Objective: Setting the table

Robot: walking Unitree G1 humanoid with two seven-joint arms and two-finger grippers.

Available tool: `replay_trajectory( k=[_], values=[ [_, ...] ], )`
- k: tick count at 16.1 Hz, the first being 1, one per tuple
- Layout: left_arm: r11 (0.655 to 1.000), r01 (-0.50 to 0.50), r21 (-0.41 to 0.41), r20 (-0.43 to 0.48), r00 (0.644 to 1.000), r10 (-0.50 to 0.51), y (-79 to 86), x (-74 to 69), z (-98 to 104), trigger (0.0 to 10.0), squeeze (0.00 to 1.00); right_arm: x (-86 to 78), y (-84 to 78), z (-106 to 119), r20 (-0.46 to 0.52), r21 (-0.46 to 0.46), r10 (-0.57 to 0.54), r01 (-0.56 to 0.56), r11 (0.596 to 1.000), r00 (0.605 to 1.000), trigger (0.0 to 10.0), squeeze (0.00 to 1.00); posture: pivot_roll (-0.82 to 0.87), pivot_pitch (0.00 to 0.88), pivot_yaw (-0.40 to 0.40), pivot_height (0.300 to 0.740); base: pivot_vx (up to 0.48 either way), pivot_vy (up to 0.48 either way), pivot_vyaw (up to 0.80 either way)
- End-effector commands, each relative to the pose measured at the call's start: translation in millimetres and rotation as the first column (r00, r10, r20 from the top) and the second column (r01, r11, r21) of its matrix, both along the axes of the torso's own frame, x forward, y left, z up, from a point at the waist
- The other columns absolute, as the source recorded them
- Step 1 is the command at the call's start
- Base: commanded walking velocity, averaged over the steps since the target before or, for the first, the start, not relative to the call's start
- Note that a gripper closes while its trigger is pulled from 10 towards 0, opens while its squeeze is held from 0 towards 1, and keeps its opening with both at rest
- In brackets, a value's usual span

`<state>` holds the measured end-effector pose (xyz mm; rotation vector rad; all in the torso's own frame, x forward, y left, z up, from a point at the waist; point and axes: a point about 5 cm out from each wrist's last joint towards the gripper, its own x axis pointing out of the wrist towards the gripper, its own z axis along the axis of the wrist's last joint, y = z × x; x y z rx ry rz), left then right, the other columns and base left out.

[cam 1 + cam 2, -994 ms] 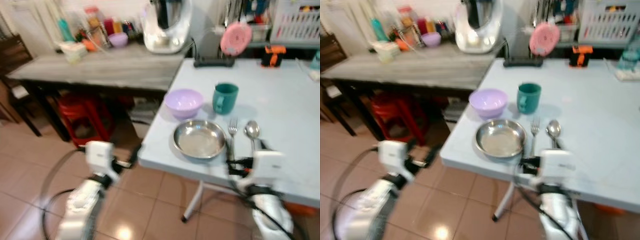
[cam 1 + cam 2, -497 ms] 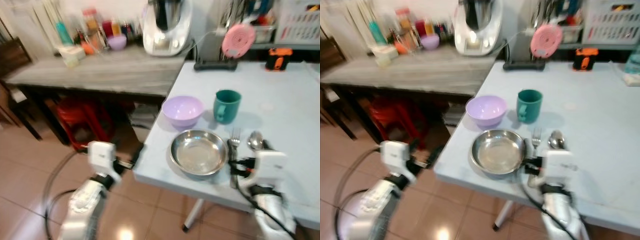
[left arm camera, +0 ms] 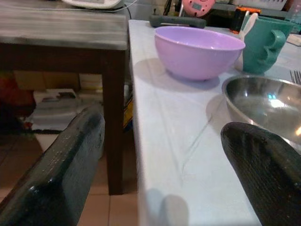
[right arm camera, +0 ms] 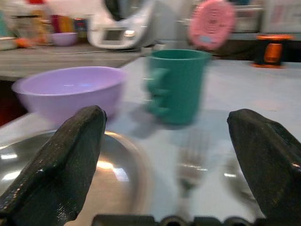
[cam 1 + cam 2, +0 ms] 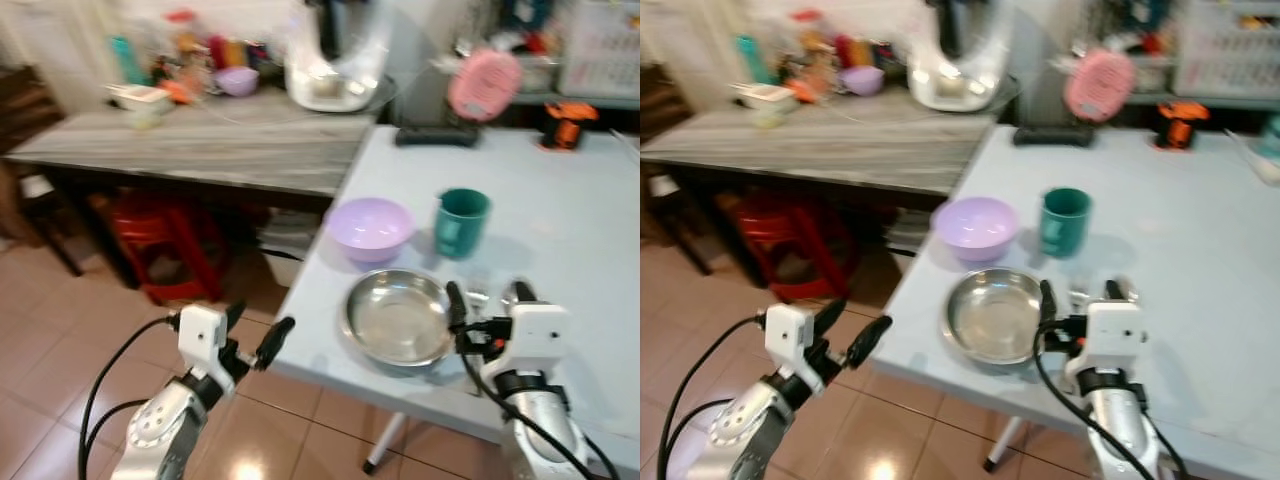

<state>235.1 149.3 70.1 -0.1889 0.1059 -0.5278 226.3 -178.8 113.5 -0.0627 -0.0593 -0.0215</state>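
Note:
A steel plate (image 5: 398, 317) lies near the front edge of the light blue table (image 5: 570, 200). Behind it stand a purple bowl (image 5: 369, 226) and a teal mug (image 5: 460, 222). My right gripper (image 5: 486, 297) hovers open just right of the plate, over the fork (image 4: 190, 165) and the blurred spoon (image 4: 235, 174), which it mostly hides in the eye views. My left gripper (image 5: 254, 328) is open at the table's left front corner, nothing between its fingers (image 3: 61, 174). The left wrist view looks along the table edge at the bowl (image 3: 200, 51), mug (image 3: 263, 43) and plate (image 3: 263, 101).
A grey wooden side table (image 5: 200, 145) adjoins on the left, carrying bottles and a white appliance (image 5: 335, 60). A red stool (image 5: 165, 240) stands beneath it. A black power strip (image 5: 435, 135), pink disc (image 5: 483, 83) and orange tool (image 5: 565, 125) sit at the back. Tiled floor lies below.
The camera has shifted slightly. My left gripper has lowered and come closer to the table's corner, its open fingers now plain. My right gripper's fingers now stand up over the fork and spoon.

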Motion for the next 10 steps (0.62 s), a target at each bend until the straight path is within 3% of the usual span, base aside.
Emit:
replay_trajectory(
  k=[1,6,10],
  values=[
    [0.999,0.041,-0.003,0.009,0.999,-0.041,1.0,0.4,4,10.0,0.00,-0.3,3.0,-1,-0.017,0.020,0.020,-0.020,1.000,1.000,10.0,0.00,-0.07,0.001,0.114,0.740,0.000,0.000,0.00],
    [0.992,0.126,0.028,-0.009,0.992,-0.125,13.3,-7.0,5,10.0,0.00,-5.1,2.1,-10,-0.082,0.064,0.014,-0.009,0.998,0.997,10.0,0.00,-0.07,0.014,0.113,0.740,0.000,0.000,0.00],
    [0.986,0.157,0.056,-0.001,0.988,-0.157,13.8,-8.4,5,10.0,0.00,-7.6,8.8,-16,-0.129,0.099,0.062,-0.049,0.994,0.990,10.0,0.00,-0.07,0.024,0.117,0.740,0.000,0.000,0.00]
  ],
)
